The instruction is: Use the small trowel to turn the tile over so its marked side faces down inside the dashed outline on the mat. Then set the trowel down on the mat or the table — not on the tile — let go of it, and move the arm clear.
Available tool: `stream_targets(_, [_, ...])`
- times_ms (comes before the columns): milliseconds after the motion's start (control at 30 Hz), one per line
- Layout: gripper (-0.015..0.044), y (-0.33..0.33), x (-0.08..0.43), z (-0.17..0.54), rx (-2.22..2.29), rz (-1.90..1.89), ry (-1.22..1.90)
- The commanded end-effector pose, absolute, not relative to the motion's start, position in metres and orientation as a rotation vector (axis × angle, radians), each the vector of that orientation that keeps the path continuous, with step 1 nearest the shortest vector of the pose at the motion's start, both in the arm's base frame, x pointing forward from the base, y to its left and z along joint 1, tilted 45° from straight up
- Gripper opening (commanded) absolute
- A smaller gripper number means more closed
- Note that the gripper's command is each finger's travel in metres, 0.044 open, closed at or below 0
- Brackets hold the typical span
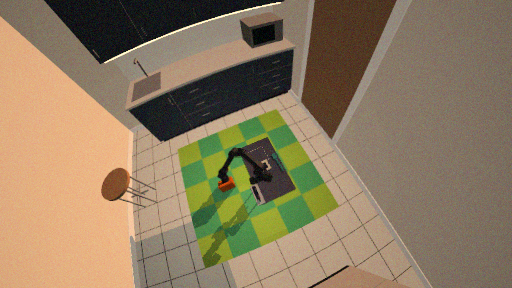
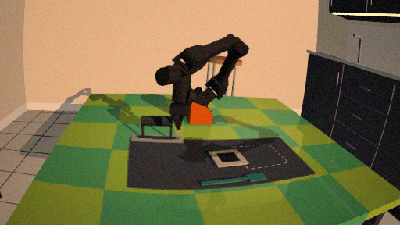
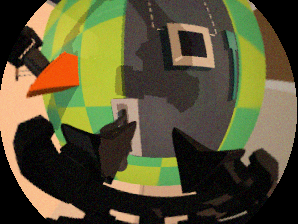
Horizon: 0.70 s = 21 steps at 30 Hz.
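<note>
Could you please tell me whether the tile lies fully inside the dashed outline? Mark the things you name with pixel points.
No, the tile [image 1: 266, 164] [image 2: 229, 158] [image 3: 174, 47] sits mostly outside it, at one end of the dashed outline [image 2: 279, 153].

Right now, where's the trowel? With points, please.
In the exterior view, the grey trowel lies on the dark mat [image 2: 164, 168] [image 3: 160, 122] at its far left corner, by the gripper.
</note>
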<state>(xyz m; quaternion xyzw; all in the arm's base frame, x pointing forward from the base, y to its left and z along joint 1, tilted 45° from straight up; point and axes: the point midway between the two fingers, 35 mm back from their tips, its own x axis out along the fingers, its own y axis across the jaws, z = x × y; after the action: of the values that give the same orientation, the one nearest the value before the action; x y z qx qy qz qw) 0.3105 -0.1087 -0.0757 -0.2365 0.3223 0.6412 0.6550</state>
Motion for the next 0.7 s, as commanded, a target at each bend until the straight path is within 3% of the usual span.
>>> stream_targets(0, [0.027,-0.113,0.307,-0.078,-0.442,1.399,0.819])
stream_targets(667, [0.027,-0.133,0.29,-0.086,0.092,1.021,1.236])
